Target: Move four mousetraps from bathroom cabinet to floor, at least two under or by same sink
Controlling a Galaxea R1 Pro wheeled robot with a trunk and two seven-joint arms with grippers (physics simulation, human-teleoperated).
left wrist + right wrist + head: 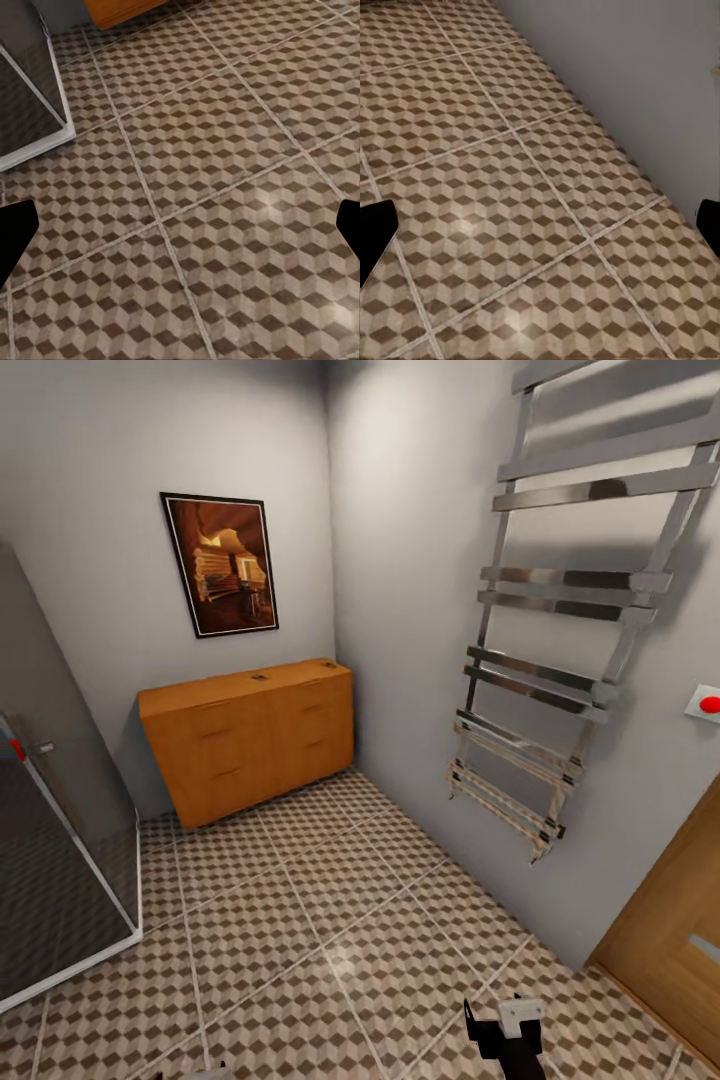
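Head view: the bathroom floor point(300, 920), large square tiles printed with brown, beige and cream cubes, runs to a low orange-brown wooden cabinet point(250, 740) in the far corner, under a dark framed picture point(220, 565). Two small dark items lie on the cabinet's top – too small to tell if they are mousetraps. A chrome ladder towel rail point(560, 650) hangs on the grey wall. The right gripper point(505, 1025) shows at the floor's near edge; I cannot tell how its jaws stand.

Left wrist view: the left gripper point(180, 232) hangs over bare tiles, jaws wide apart, beside a glass shower screen point(30, 90).

Right wrist view: jaws apart over tiles along the wall.

Such traps should be light, stiff boards – best pinched by the wooden edges, clear of the wire.
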